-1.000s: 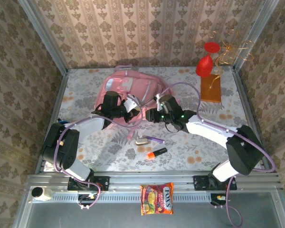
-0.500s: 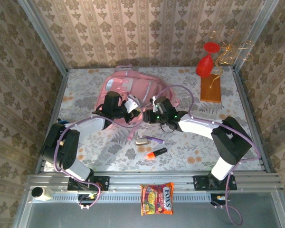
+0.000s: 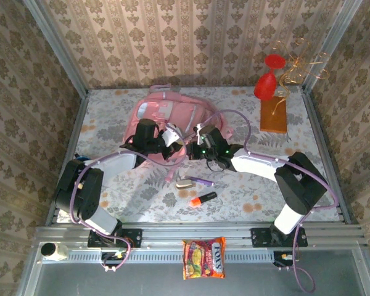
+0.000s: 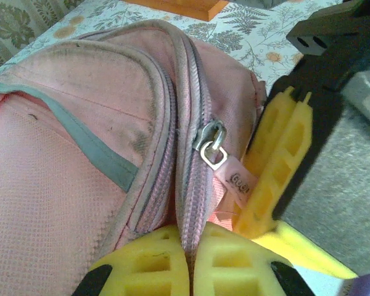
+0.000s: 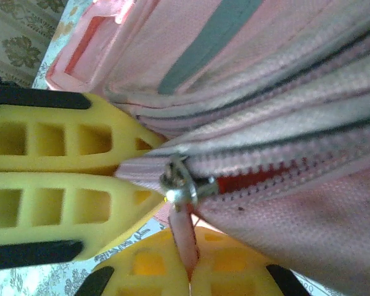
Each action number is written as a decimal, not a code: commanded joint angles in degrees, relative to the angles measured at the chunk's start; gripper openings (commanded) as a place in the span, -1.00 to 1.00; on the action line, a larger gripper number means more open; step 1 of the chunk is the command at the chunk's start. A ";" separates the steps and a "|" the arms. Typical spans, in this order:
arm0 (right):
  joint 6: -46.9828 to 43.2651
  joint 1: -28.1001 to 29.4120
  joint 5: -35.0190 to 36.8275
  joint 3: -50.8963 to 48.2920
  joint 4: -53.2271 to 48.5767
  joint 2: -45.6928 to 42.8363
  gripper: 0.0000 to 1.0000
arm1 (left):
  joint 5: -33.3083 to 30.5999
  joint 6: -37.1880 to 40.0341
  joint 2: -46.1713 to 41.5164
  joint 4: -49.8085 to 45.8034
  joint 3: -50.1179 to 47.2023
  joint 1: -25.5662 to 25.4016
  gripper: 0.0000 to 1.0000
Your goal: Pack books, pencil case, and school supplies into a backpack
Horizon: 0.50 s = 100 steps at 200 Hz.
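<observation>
**At the backpack's zip: one gripper anchors, one pulls**

Far-centre on the table lies the pink backpack (image 3: pixel 172 114). The left gripper (image 4: pixel 188 243) is clamped on the zip seam just behind the slider (image 5: pixel 180 187). The right gripper (image 5: pixel 188 262) is pinched shut on the pink pull tab (image 5: pixel 184 237). The zip track runs lengthwise away from the left gripper, so the pull probably follows that axis.

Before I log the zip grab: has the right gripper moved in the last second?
Yes: the right gripper shifted left, away from the orange block, closing on the backpack zipper tab.
</observation>
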 commanded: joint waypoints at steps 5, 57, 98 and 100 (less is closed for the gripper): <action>0.03 -0.71 5.23 0.26 -2.51 -4.80 -1.00 | 3.53 1.77 -1.35 0.41 1.58 -0.89 -1.00; 1.17 -2.91 13.87 -1.34 -16.55 -10.07 -1.00 | 0.18 4.89 -1.57 -1.58 1.62 -0.89 -1.00; -2.27 -4.37 15.85 -0.28 -19.34 -10.30 -1.00 | 0.72 4.97 -1.85 -1.66 1.41 -0.89 -1.00; -2.64 -4.47 15.71 -0.24 -19.16 -10.25 -1.00 | 0.78 4.97 -1.91 -1.68 1.44 -0.93 -1.00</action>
